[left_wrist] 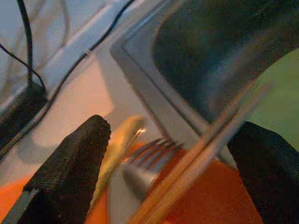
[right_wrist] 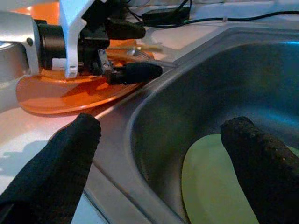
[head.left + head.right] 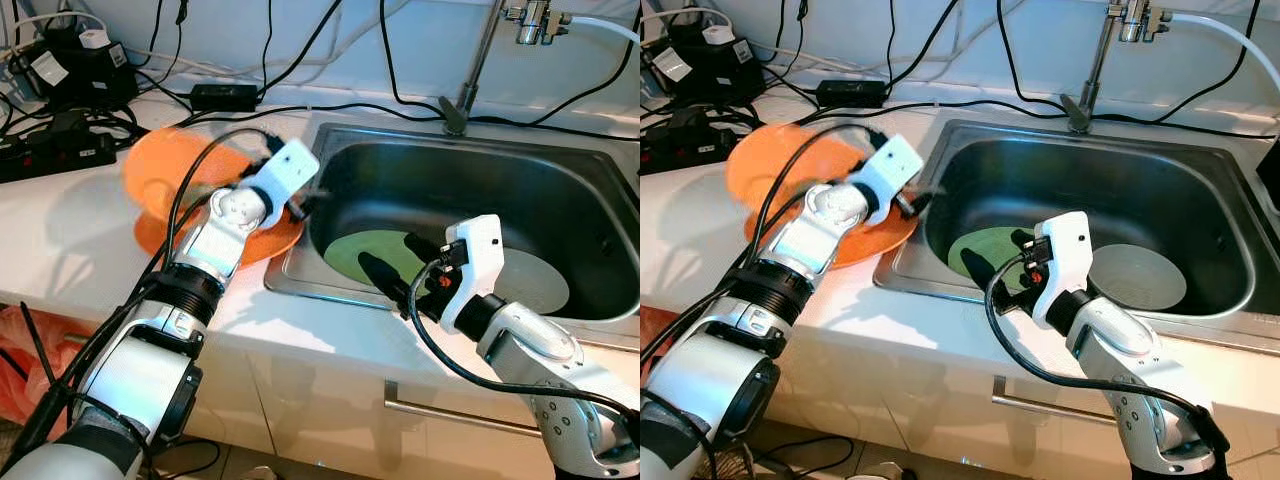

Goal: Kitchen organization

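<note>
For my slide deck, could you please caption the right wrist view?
Open right gripper over steel sink holding green plate; left gripper at orange plate.

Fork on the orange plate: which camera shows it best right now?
Left wrist view: the fork lies close up between the left end effector's open fingers, tines visible though blurred. The right wrist view shows it small and distant; in the eye views the arm largely hides it.

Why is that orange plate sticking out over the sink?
The orange plate lies on the counter with its rim overhanging the sink edge, a fork on it. The open left tool hovers there.
</note>
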Available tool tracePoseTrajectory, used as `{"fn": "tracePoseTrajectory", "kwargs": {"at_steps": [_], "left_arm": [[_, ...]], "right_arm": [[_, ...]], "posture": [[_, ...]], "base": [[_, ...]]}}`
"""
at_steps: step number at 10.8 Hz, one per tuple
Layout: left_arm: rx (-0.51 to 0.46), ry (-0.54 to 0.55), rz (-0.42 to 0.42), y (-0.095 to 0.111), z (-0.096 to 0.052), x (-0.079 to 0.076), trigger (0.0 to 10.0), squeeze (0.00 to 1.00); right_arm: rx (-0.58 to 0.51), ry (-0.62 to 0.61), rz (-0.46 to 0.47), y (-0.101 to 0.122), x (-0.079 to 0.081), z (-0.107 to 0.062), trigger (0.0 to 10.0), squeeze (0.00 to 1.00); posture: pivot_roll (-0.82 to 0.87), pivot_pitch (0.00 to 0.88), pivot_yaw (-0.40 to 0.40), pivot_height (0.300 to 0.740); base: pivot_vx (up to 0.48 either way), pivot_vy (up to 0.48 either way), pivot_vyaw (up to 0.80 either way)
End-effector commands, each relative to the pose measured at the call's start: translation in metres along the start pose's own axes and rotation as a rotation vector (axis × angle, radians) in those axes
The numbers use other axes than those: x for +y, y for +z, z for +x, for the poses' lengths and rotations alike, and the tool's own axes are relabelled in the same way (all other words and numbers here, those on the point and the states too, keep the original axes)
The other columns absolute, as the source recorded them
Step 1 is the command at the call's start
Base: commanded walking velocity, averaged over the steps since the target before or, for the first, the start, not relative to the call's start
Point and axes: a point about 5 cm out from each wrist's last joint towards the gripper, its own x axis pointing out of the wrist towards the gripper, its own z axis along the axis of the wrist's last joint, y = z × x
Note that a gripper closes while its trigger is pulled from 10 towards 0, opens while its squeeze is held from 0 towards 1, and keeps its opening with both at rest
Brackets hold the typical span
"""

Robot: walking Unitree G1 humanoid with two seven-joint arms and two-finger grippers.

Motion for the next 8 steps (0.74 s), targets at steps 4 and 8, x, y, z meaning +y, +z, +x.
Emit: {"fn": "tracePoseTrajectory", "kwargs": {"at_steps": [4,8], "left_arm": [[-0.029,0.026,-0.003,0.0113,-0.0006,0.0133,2.2,0.0],[-0.061,0.028,-0.031,0.014,-0.0006,0.0138,0.0,0.0]], "right_arm": [[-0.006,-0.003,-0.018,0.0032,-0.0018,0.0026,10.0,0.0],[-0.009,-0.012,-0.024,0.0039,-0.0043,0.0034,10.0,0.0]], "posture": [[0.02,0.019,0.012,0.74],[0.02,0.015,0.005,0.74]], "base": [[0.0,0.0,0.0],[0.0,0.0,0.0]]}}
